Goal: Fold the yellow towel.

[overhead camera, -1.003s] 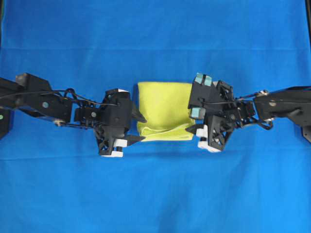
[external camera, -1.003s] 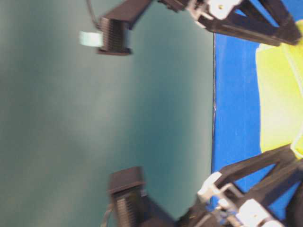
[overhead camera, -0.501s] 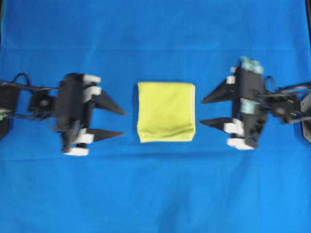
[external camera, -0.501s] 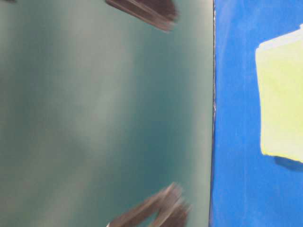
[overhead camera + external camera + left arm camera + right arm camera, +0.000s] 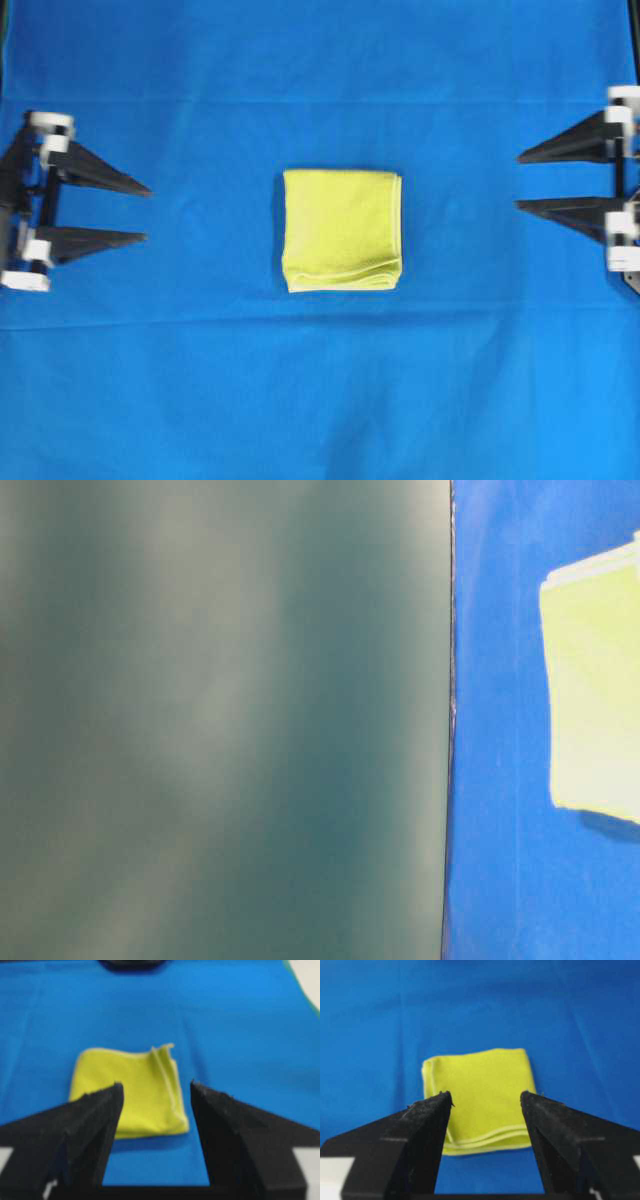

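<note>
Lying flat, yellow towel [image 5: 342, 229] folded, layered hems toward bottom edge

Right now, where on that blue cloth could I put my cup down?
Either bare stretch of blue cloth between the yellow towel and the open left gripper or right gripper, or above and below the towel. Nowhere looks crowded.

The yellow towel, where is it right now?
In the overhead view the yellow towel lies folded at the middle of the blue cloth, apart from the left claw and right claw.
</note>
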Robot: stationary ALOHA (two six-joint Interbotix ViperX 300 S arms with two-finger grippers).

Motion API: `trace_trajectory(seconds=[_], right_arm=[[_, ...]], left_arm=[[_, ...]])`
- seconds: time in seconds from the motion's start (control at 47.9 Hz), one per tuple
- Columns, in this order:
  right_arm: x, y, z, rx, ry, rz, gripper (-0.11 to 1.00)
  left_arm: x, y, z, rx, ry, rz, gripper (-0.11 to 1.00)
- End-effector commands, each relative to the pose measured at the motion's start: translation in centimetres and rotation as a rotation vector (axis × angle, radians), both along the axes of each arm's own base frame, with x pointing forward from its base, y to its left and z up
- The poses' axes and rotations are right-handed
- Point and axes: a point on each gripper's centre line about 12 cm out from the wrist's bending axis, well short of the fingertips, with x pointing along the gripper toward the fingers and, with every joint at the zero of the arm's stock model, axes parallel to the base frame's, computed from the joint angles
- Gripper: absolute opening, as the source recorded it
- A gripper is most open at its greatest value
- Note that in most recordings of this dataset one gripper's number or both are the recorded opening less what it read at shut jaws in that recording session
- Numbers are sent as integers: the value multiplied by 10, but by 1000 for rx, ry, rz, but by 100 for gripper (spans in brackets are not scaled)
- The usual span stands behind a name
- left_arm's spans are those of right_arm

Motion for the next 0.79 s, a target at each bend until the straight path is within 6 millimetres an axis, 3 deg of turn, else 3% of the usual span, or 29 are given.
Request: trace_trajectory(seconds=[0.0, 0.167, 0.334, 0.773], right_arm=[[-12, -3, 0, 0, -47, -10, 61], [-33, -9, -25, 6, -73, -38, 61], [-39, -10, -46, 18, -79, -36, 61], [-38, -11, -48, 28, -85, -42, 61]], left_arm=[[-16, 6, 0, 2, -52, 30, 54], [-39, 10, -18, 2, -58, 51, 54], [-50, 10, -33, -6, -49, 53, 54], [-52, 10, -38, -12, -41, 53, 54]])
